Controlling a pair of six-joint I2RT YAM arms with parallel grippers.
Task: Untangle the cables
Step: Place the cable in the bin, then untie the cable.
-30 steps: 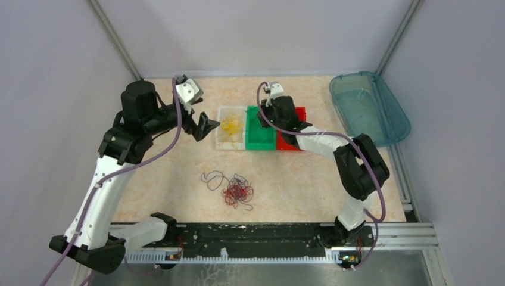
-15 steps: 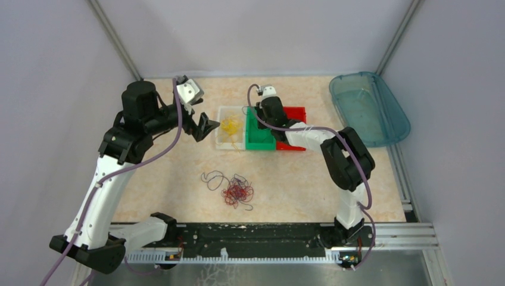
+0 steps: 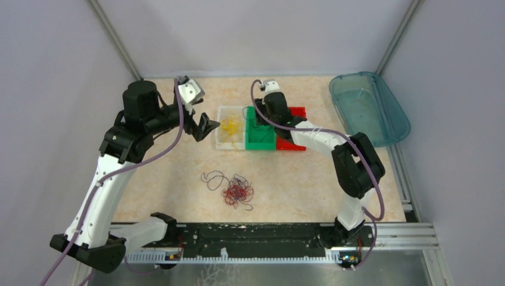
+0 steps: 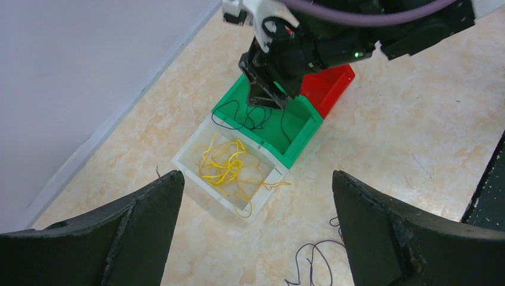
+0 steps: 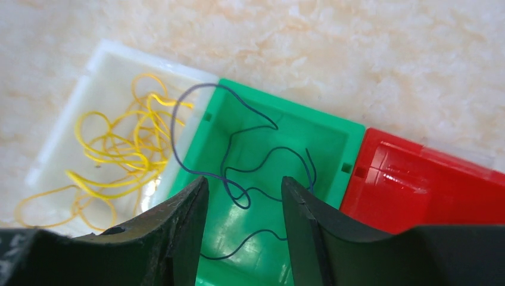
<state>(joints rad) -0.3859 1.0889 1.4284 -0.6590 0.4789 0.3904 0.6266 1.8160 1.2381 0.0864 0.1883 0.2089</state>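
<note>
Yellow cables (image 3: pixel 231 126) lie in the white bin (image 3: pixel 229 146), seen close in the left wrist view (image 4: pixel 229 167). A thin dark cable (image 5: pixel 244 206) lies curled in the green bin (image 3: pixel 260 145), one loop arching over the rim toward the white bin. A red tangle (image 3: pixel 237 193) with a dark cable (image 3: pixel 212 179) beside it lies on the table. My right gripper (image 5: pixel 244 182) is open just above the green bin, the dark cable below and between its fingers. My left gripper (image 4: pixel 256 176) is wide open and empty, hovering left of the white bin (image 3: pixel 205 127).
A red bin (image 3: pixel 296 145) adjoins the green bin on the right. A teal tray (image 3: pixel 370 107) sits at the back right. The cell's walls and metal posts close in the back and sides. The black rail (image 3: pixel 250 232) runs along the near edge.
My right wrist swung left from the green-red bin border to above the green bin, then shifted slightly back. The left arm and the tangle on the table have not moved.
</note>
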